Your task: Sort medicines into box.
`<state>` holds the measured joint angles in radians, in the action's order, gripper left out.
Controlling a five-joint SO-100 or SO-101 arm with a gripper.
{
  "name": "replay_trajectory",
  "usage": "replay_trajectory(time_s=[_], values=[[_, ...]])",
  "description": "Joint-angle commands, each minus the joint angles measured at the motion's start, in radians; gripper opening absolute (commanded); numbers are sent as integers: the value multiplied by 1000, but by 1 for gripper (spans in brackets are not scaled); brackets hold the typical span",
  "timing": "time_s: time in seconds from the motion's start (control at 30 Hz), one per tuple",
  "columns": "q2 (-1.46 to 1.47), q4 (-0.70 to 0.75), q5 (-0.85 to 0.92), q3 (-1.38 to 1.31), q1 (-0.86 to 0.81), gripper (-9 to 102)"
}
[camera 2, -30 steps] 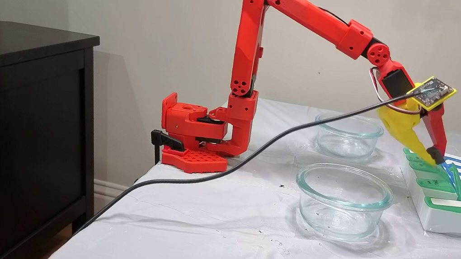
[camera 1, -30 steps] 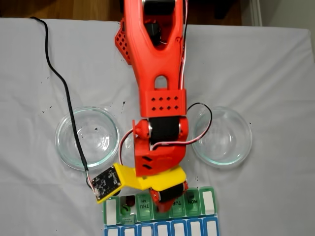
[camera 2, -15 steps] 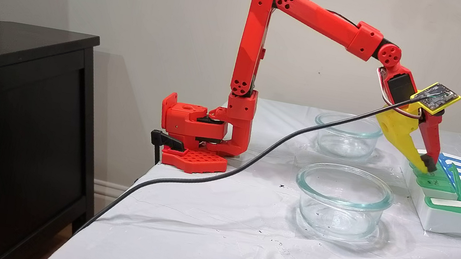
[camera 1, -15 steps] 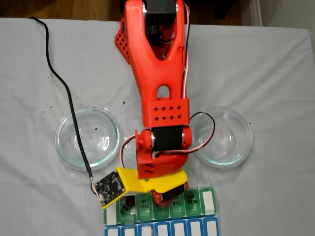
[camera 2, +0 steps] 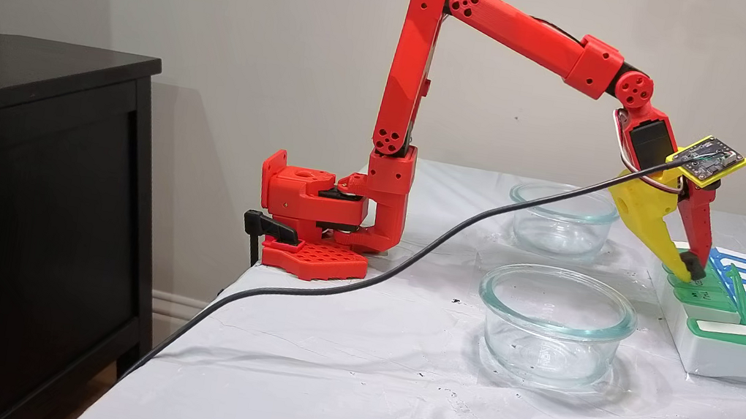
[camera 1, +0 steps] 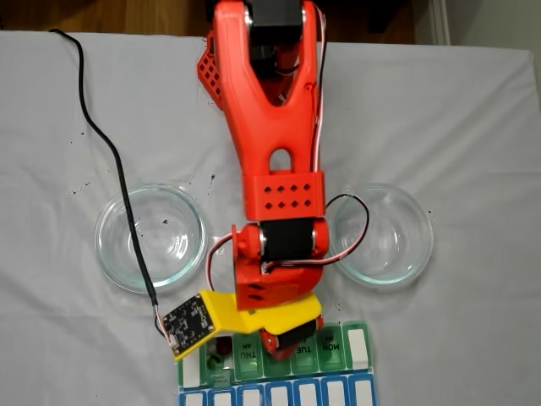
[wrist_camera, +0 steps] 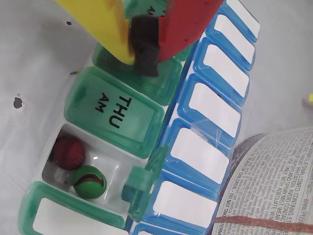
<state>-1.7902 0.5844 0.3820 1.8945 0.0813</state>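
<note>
In the wrist view, one glossy red ball point(wrist_camera: 69, 152) and one green ball with a red streak point(wrist_camera: 89, 181) sat touching in the single open compartment of the pill box point(wrist_camera: 120, 181), right beside the shut translucent green lid point(wrist_camera: 113, 113) printed "THU AM". That compartment's own lid point(wrist_camera: 142, 183) stood upright at the hinge. A blue row with white blank labels point(wrist_camera: 210, 108) ran alongside. In a fixed view from above, TUE and MON could be read on lids of the box point(camera 1: 359, 347). The end effector point(wrist_camera: 144, 51), yellow and red fingers pressed together on black pads, rested closed and empty-looking on a green lid. Two clear glass dishes point(camera 1: 150, 237) point(camera 1: 381, 234) stood on the white-covered surface point(camera 1: 473, 135). Printed paper point(wrist_camera: 279, 181) lay beside the box, too small to read.
</note>
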Motion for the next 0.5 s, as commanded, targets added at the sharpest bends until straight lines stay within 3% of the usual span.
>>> replay_trajectory(time_s=[0.0, 0.23, 0.47], values=[[-147, -80, -43, -3, -46, 0], [-313, -133, -124, 15, -106, 0], [-299, -215, -133, 12, -167, 0]])
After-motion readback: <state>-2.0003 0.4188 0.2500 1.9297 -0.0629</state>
